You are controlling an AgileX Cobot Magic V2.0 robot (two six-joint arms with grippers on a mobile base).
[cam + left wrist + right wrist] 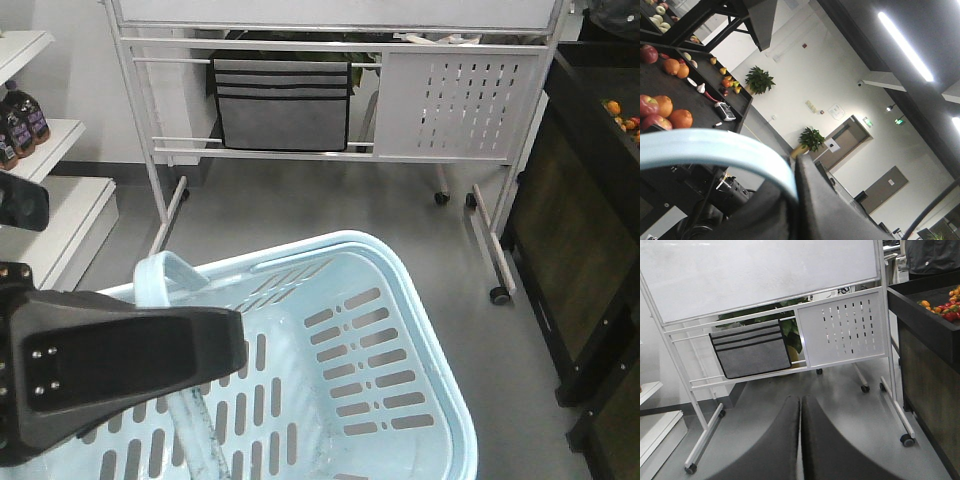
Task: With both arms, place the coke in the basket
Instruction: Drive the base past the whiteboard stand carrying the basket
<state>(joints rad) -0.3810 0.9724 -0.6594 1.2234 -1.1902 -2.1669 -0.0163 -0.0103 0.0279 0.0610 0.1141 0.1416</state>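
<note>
The light blue basket [400, 300] fills the lower half of the front view, hanging above the grey floor. My left gripper [232, 345] reaches in from the left, shut on the basket's handle [165, 275]. In the left wrist view that pale blue handle [715, 147] curves in between the dark fingers [830, 205], and the left gripper [796, 187] is clamped on it. My right gripper [800, 401] is shut with nothing between its fingers, pointing at the floor in front of a whiteboard stand. The coke is out of view. The basket's inside shows no bottle.
A white wheeled whiteboard stand [330, 150] with a grey fabric pocket [283, 103] stands ahead. White shelves [40, 150] with dark bottles [22, 122] are at the left. A black produce stand [585, 250] with fruit is at the right.
</note>
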